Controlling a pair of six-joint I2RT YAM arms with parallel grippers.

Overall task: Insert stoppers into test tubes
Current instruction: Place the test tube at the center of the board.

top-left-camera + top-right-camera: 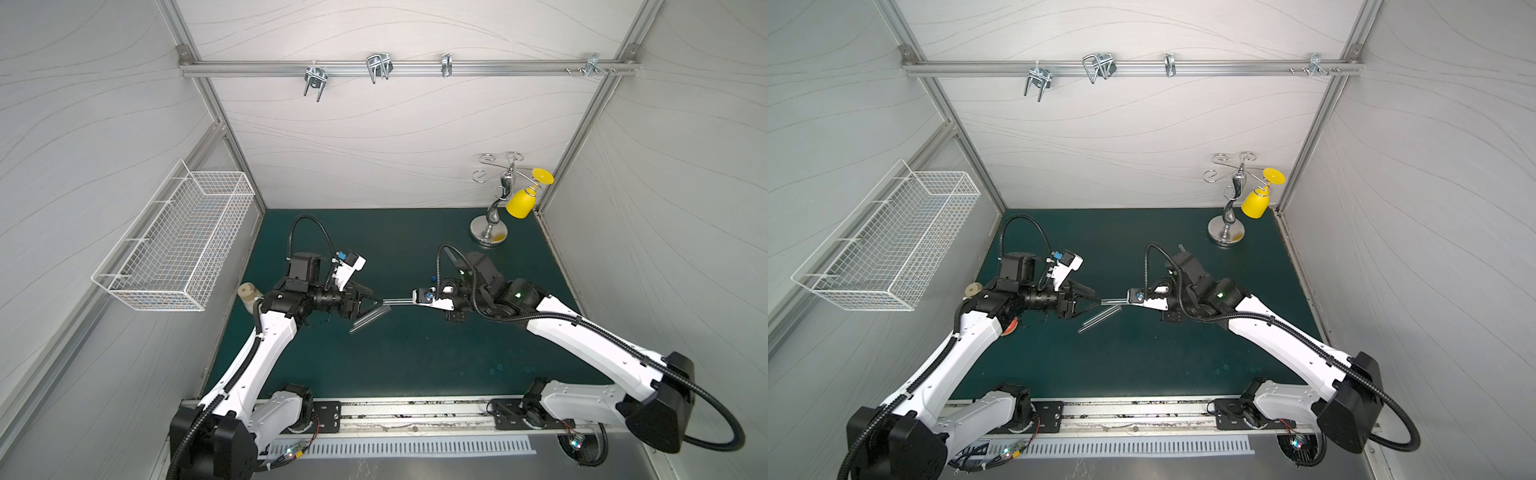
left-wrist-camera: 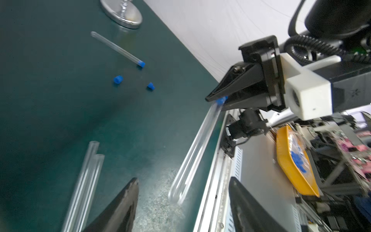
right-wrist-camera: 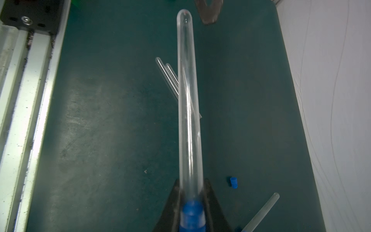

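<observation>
test tubes (image 2: 197,144): 4 | stoppers (image 2: 117,79): 4, two apparently seated | bottle (image 1: 248,291): 1 | basket (image 1: 178,232): 1

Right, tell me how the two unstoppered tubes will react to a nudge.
The two tubes are smooth cylinders on a mat, so they would probably roll. They lie side by side, so one likely pushes the other. Clear walls look slick, possibly fragile.

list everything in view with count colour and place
held tube: 1, clear, blue-stoppered, in right gripper
lying tubes: 3, clear, on mat; one stoppered
loose stoppers: 2, blue, on mat
bottle: 1, cream cap, mat's left edge
basket: 1, white wire, left wall
stand: 1, silver, far right corner
cup: 1, yellow, hanging on stand
hooks: 4, metal, back rail
mat: 1, dark green, tabletop
left gripper: 1, black, open
right gripper: 1, black, shut on held tube
</observation>
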